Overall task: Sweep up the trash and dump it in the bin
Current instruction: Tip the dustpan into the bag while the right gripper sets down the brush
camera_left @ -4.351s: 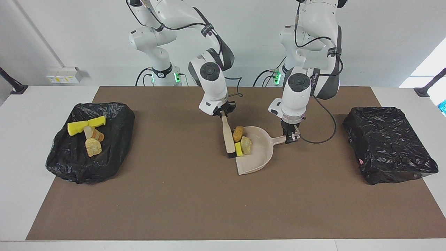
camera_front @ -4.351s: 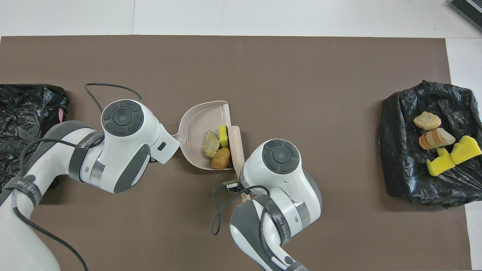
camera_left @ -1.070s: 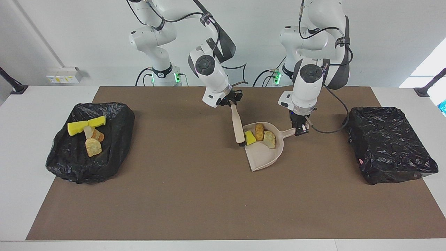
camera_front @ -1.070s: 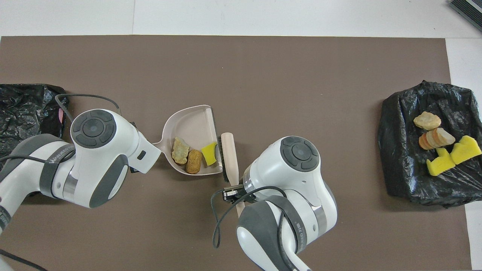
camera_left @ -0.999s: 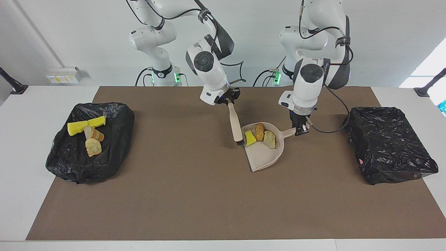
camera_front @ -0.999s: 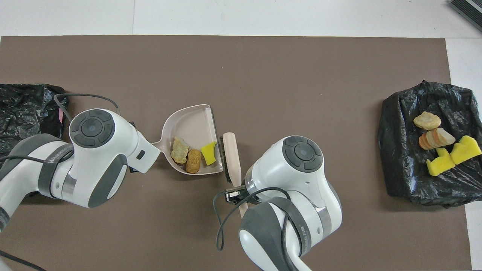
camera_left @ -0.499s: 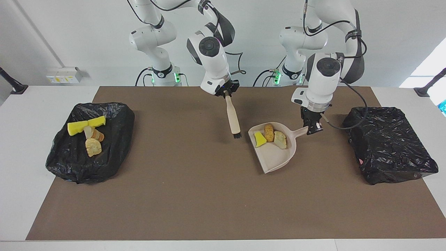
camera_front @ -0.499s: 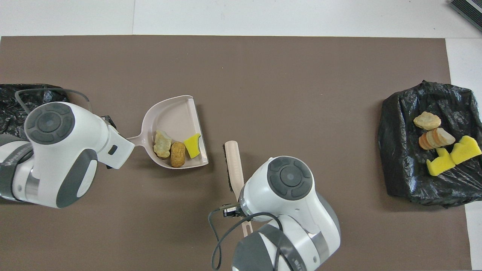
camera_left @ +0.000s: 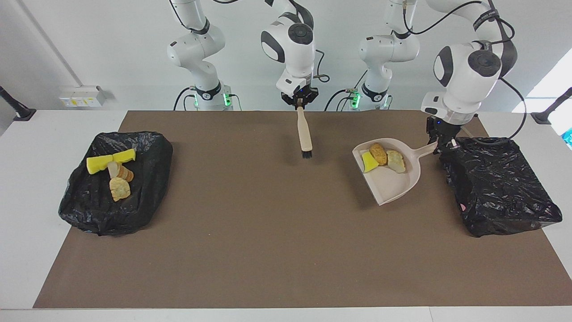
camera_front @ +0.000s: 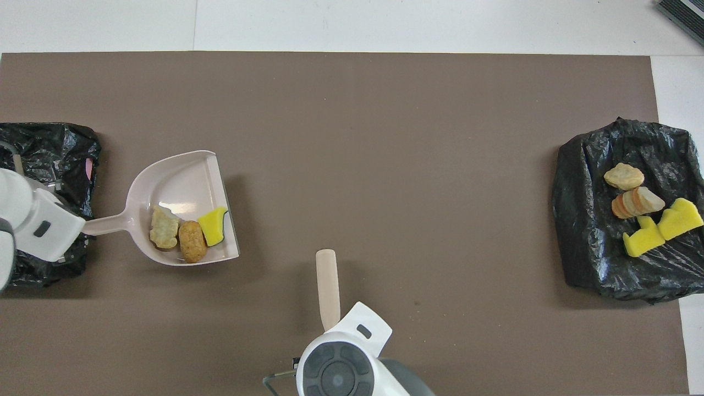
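Note:
My left gripper (camera_left: 440,145) is shut on the handle of the beige dustpan (camera_left: 395,179), held above the mat beside the black bag-lined bin (camera_left: 498,183) at the left arm's end. In the pan lie three pieces of trash: a yellow sponge (camera_left: 369,162), an orange-brown chunk (camera_left: 379,154) and a cream chunk (camera_left: 396,161). They also show in the overhead view, in the dustpan (camera_front: 181,181). My right gripper (camera_left: 300,103) is shut on the beige brush (camera_left: 305,136), which hangs bristles down over the mat's edge nearest the robots. In the overhead view the brush (camera_front: 328,289) pokes out from under the right hand.
A second black bag-lined bin (camera_left: 134,197) stands at the right arm's end. On it lie several scraps: yellow sponge pieces (camera_left: 111,161) and bread-like chunks (camera_left: 119,188). They also show in the overhead view (camera_front: 638,202). The brown mat (camera_left: 268,232) covers the table's middle.
The left arm has lifted the loaded dustpan and carried it toward the bin at its end. The right arm has lifted the brush off the pan and drawn it back toward the robots.

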You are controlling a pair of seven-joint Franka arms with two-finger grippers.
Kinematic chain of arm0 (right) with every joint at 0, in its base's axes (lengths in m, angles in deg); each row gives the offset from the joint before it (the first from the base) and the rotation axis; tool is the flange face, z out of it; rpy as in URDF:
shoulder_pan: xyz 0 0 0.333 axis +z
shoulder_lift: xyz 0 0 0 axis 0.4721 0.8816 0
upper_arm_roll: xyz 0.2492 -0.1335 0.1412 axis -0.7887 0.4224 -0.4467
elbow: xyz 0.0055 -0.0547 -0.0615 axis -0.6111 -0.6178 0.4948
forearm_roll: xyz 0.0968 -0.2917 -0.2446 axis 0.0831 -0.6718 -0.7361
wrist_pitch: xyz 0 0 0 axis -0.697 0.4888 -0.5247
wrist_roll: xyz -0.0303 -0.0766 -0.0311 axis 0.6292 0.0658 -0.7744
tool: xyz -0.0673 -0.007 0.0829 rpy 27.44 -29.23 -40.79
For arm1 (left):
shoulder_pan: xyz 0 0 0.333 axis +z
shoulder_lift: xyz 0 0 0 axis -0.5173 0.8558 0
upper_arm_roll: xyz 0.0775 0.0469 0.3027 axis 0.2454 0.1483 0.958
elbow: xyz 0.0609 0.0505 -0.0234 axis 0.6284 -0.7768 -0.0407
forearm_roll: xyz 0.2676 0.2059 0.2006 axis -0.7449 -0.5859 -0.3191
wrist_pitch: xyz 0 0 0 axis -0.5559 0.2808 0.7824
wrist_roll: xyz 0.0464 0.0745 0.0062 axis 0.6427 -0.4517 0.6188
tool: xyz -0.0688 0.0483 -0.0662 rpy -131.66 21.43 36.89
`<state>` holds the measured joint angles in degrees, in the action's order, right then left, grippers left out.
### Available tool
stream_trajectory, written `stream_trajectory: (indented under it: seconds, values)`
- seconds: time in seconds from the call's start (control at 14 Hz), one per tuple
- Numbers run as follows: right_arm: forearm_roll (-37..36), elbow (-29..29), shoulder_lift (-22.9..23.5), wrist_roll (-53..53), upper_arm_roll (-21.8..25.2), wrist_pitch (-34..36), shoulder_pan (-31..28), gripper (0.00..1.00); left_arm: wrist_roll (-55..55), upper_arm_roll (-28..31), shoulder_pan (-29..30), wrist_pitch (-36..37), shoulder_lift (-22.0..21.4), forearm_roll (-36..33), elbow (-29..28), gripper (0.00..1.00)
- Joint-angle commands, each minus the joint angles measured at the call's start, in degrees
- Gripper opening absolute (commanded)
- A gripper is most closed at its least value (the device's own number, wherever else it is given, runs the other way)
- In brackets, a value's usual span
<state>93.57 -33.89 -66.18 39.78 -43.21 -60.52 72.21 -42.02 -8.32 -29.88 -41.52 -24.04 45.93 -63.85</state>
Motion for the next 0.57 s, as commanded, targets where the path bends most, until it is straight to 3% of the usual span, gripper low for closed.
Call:
stream_trajectory:
  seconds: [0.0,0.43,0.5]
  values:
    - [-2.3,-1.2,1.7,-6.0,0.0,-3.5,3.5,0.0,-1.7,-0.6,5.8,6.4,-0.4,2.6,4.2,0.0]
    - [-2.9,-2.2,7.1,-9.2,0.0,-9.7,6.6,0.0,-17.6,-0.5,20.9,11.3,1.0,5.4,12.6,0.0]
    - [-2.9,-2.0,7.2,-9.3,0.0,-9.2,6.6,0.19,-19.7,-0.6,24.7,12.1,2.0,7.1,14.8,0.0]
